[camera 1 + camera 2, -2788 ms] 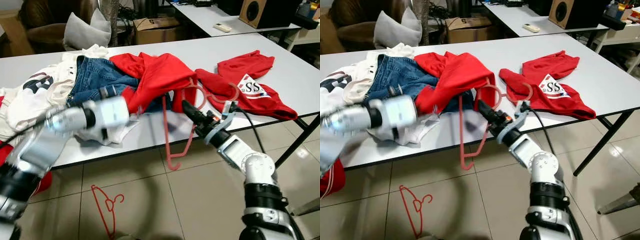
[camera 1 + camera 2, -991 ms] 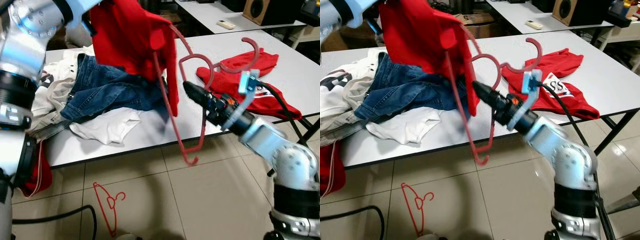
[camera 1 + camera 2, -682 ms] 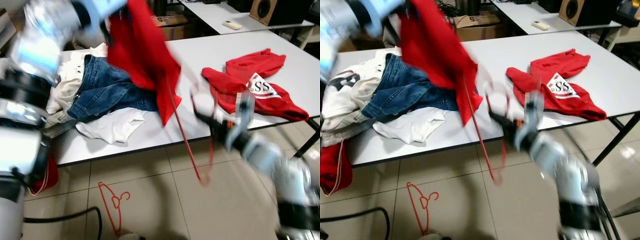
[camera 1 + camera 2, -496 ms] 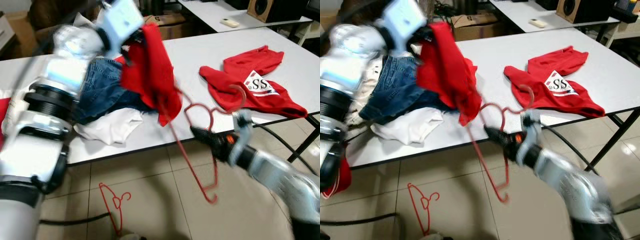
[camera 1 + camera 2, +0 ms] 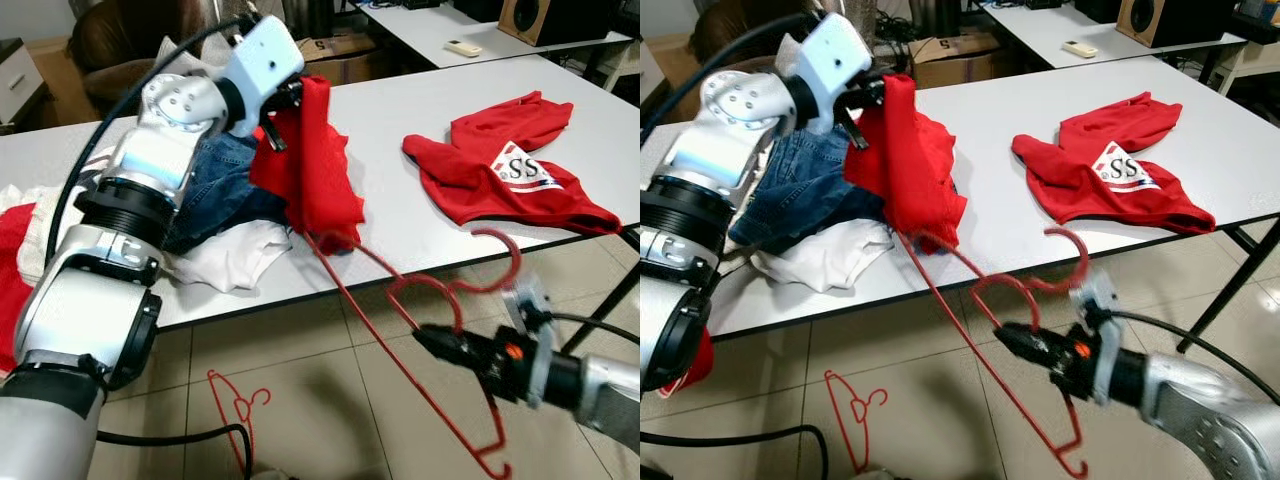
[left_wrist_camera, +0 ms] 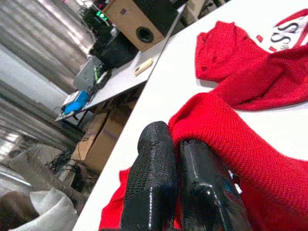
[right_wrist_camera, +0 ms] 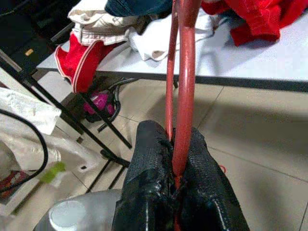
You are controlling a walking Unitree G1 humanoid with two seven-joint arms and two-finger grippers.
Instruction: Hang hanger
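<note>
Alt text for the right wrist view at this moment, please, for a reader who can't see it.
The right gripper has its two black fingers shut on a thin red plastic hanger, which runs up and away toward the white table. Red, white and denim clothes lie piled on that table, with tiled floor below.

Your colour inventory: hanger [image 5: 420,300] clamped in the black-fingered right gripper [image 5: 425,338] was coral red. Garment [image 5: 315,170] pinched by the black left gripper [image 6: 166,163] was plain red. Beyond it, your table [image 5: 400,110] was white; another shirt [image 5: 505,170] was red with a white lettered patch. Beside the left gripper, jeans [image 5: 215,195] were blue. A second red hanger [image 5: 235,410] lay on beige floor tiles [image 5: 330,400].
</note>
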